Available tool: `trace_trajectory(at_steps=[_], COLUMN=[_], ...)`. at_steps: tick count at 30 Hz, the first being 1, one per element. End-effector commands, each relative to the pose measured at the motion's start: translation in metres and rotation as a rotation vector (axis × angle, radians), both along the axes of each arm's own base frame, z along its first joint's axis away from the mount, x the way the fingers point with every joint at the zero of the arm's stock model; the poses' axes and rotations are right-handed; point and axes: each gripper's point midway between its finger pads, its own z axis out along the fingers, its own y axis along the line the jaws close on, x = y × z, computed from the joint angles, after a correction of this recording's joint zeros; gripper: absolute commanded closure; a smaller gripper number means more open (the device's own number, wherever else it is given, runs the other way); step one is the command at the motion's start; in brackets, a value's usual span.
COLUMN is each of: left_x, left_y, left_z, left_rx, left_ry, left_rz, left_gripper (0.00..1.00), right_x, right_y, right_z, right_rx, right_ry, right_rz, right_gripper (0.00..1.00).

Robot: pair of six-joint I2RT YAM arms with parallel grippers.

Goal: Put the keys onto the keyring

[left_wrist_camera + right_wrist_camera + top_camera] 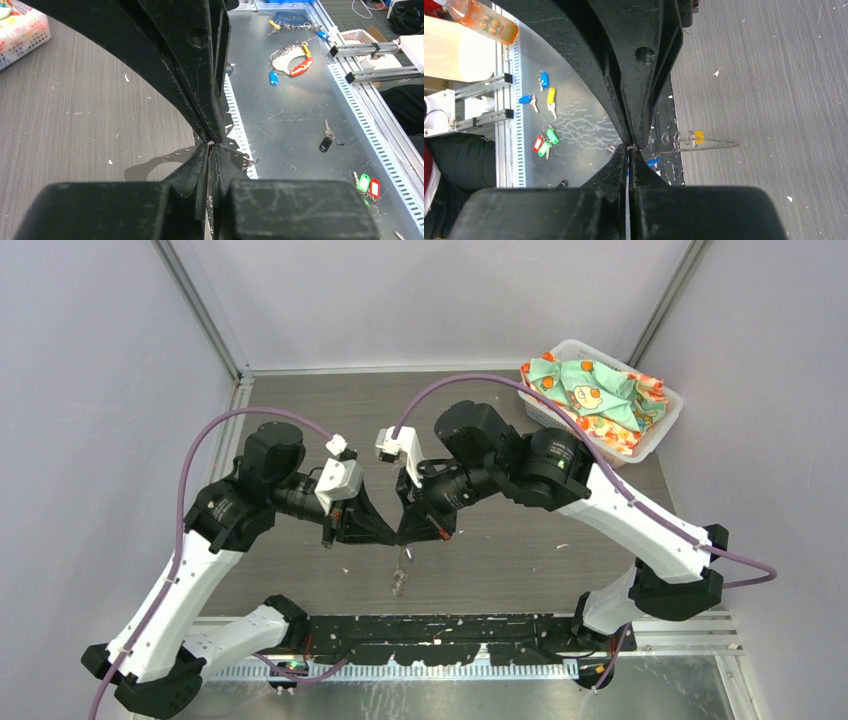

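My left gripper (pixel 390 535) and right gripper (pixel 408 533) meet tip to tip above the middle of the table. The keyring (pixel 402 570) hangs from that point as a thin grey strand. In the right wrist view the keyring (pixel 714 144) is edge-on, with the yellow-headed key (pixel 699 136) against it and the blue-headed key (pixel 653 161) partly hidden behind my fingers. My right gripper (pixel 630 147) is shut, with a glint of metal at its tips. My left gripper (pixel 211 145) is shut on a thin metal sliver of the band. The left wrist view shows part of the hanging loop.
A white basket (pixel 672 400) of patterned cloth stands at the back right corner. A black rail (pixel 450 625) runs along the near edge. Beyond it, the metal shelf holds other key bunches (pixel 292 60) and coloured tags (pixel 544 142).
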Motion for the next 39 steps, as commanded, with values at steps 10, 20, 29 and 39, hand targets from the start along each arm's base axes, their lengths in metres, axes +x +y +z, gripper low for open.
trace_trajectory(at_steps=[10,20,29,39], left_x=[0.004,0.019,0.016,0.012], left_y=[-0.001,-0.016,-0.016,-0.014], left_z=[0.002,0.049,0.058,0.063], left_rx=[-0.027,-0.234,-0.257,-0.270], left_ry=[-0.028,0.017,0.001,-0.014], left_rz=[0.035,0.122,0.103,0.099], left_gripper=[1.00,1.00,1.00,1.00], right_x=[0.009,0.024,0.028,0.022], right_y=[-0.005,-0.035,-0.036,-0.044], right_z=[0.049,0.068,0.062,0.050], right_rx=[0.223,0.493,0.523,0.529], right_ry=[-0.061,-0.091,-0.094,-0.055], right_rz=[-0.078,-0.207,-0.219,-0.239], right_gripper=[0.71,0.57,0.54,0.53])
